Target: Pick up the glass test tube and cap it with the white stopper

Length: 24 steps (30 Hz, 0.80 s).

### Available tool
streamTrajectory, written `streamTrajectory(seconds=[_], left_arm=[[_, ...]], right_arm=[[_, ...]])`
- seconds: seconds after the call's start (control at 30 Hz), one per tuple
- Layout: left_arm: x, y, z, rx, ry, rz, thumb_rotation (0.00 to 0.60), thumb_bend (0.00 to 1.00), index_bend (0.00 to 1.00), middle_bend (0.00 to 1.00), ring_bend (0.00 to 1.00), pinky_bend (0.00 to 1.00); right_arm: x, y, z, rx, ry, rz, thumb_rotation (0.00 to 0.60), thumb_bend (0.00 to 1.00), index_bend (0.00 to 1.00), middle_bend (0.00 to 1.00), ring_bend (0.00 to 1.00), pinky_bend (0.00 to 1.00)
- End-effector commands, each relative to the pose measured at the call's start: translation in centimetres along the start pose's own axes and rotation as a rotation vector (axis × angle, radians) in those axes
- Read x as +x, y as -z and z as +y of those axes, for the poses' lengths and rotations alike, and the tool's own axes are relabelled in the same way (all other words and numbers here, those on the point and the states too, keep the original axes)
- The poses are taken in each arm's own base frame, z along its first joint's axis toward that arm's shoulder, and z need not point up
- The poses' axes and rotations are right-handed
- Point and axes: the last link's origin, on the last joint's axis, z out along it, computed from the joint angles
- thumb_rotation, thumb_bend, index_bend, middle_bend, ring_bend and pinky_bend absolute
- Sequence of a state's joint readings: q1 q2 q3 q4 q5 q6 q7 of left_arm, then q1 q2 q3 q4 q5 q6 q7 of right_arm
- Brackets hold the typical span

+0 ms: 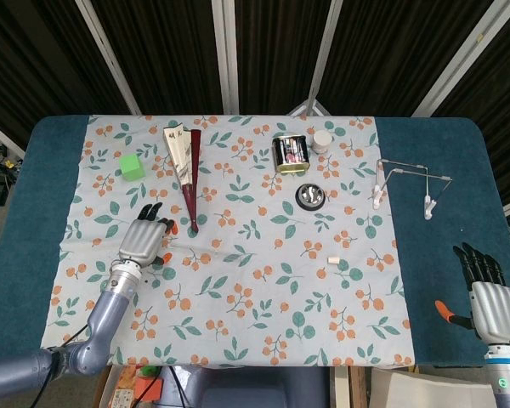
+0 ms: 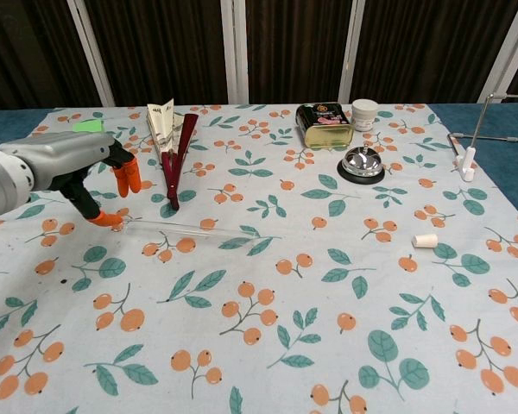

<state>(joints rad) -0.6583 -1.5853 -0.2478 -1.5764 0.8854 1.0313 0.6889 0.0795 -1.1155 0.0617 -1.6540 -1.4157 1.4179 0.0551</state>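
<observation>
Toward the left of the floral tablecloth (image 1: pixel 263 297), over the left end of the glass test tube (image 2: pixel 188 228): left hand (image 2: pixel 69 166), fingers parted and curved downward, thumb tip low beside the tube's end. Holds nothing as yet; looks shaped for a pinch from above, probably because the tube lies flat on its side, running left to right, and offers only its thin round wall. Cannot tell from either view whether the thumb touches the glass or just hangs beside it. Well apart to the right, on the same cloth: white stopper (image 2: pixel 425 241), lying alone, likely left for the other hand. At the near right corner, off the cloth and over the blue table cover: right hand (image 1: pixel 489 299), fingers straight and spread, empty, seemingly parked until the tube is lifted. Farther back, clear of the work: folded fan (image 2: pixel 173 147), green cube (image 1: pixel 132 166), closed tin (image 2: pixel 324 124), small white jar (image 2: pixel 364 113), call bell (image 2: pixel 361 163), wire stand (image 1: pixel 405 182). Hard to read: the tube itself, nearly lost against the pattern from the head view, with its open end not distinguishable. Hidden in the chest view: most of the cube, behind the left hand. Cut off by the frame edges: left wrist in the chest view, right forearm in the head view.
</observation>
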Motion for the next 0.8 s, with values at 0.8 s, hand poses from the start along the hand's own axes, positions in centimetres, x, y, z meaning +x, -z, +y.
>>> streamTrajectory(seconds=[0.8], left_arm=[[-2.3,-2.2,4.4,-0.011,-0.060,-0.034,0.600,0.39,0.49,0.42,0.03,0.00]], right_arm=[[0.3,0.1,0.1,-0.002,-0.031,0.002,0.600,0.26,0.00,0.00,0.00,0.00]])
